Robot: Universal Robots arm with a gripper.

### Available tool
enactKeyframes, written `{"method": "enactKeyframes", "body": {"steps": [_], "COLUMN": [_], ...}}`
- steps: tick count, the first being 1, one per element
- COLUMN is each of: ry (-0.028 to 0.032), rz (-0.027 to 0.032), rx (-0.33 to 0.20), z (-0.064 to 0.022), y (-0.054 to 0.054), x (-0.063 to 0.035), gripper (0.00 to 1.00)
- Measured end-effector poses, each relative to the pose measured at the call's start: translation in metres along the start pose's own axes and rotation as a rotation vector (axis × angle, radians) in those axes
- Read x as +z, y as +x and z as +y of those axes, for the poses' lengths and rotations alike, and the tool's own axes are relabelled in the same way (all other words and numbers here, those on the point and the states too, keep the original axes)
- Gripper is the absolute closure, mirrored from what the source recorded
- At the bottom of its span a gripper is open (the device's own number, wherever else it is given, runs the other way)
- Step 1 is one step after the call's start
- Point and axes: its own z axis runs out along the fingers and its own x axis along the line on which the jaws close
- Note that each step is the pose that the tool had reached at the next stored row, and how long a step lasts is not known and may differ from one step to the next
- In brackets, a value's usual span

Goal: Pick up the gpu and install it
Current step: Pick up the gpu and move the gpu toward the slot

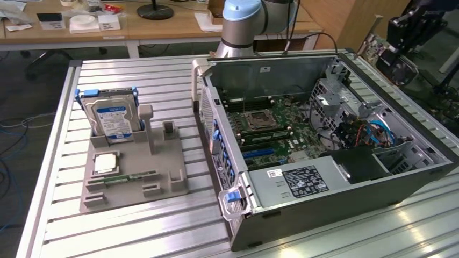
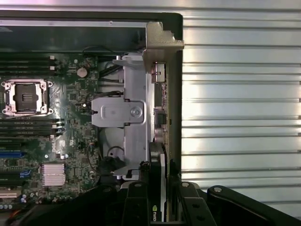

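Note:
The gpu (image 1: 371,47) hangs in the air at the exterior view's upper right, above the far right edge of the open computer case (image 1: 215,123). It is a green card with a silver end bracket. My gripper (image 1: 393,56) is shut on it. In the wrist view the gpu (image 2: 163,117) appears edge-on between my black fingers (image 2: 136,197), with its silver bracket (image 2: 161,37) at the far end. It hovers over the case's side wall, beside a grey metal cage (image 2: 124,113). My gripper (image 2: 160,190) clamps the card from both sides.
Inside the case lie the motherboard (image 1: 276,134) with its CPU socket (image 1: 257,119), blue slots (image 1: 262,153) and the power supply (image 1: 301,180). On the slatted table (image 1: 158,226), a grey fixture (image 1: 136,183) holds a blue-labelled hard drive (image 1: 111,115) and a memory strip (image 1: 129,176).

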Motion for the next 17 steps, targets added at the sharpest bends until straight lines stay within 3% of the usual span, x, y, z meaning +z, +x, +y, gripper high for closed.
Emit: {"method": "enactKeyframes", "body": {"steps": [17], "ry": [0.0029], "rz": [-0.0001], "rx": [0.0], "z": [-0.0025], "y": [0.077], "x": [-0.0006], "gripper": [0.74]}}
